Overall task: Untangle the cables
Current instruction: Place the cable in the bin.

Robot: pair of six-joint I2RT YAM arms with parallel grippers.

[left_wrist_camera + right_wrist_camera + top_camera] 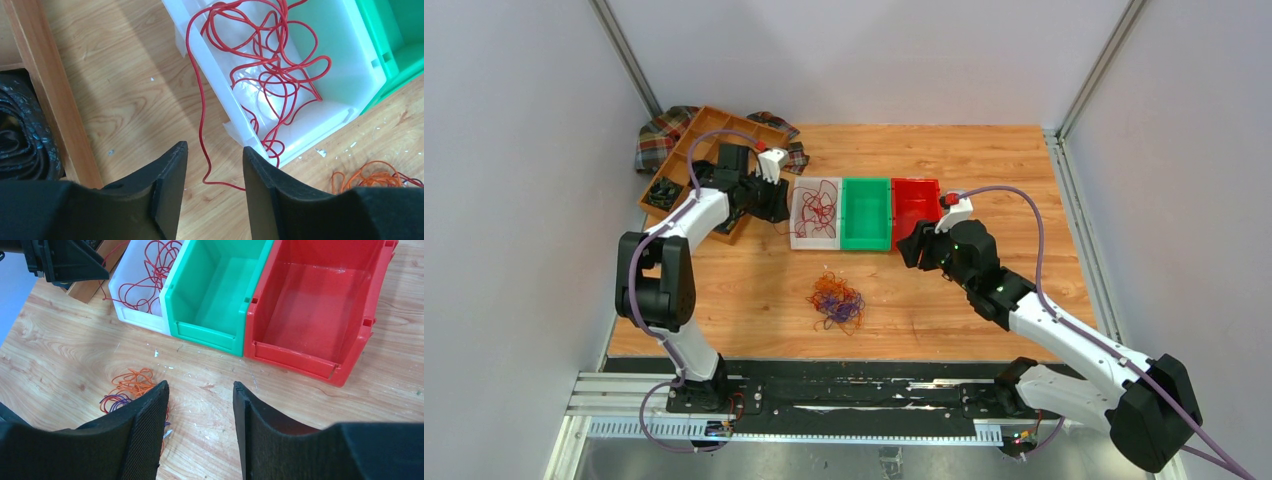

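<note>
Left claw [214, 159] parted, empty, above a red cable [201, 115] trailing from the white bin [345, 60]; right claw [200, 390] parted, empty.

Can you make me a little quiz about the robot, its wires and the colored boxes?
1. Which bin holds the red wires? A white, B green, C red.
2. True or false: the orange and purple clump lies on the table, outside the bins.
3. Fill in: the right arm's fingers are holding ____.
Key: 1 A, the white bin. 2 true. 3 nothing; they stand open.
</note>
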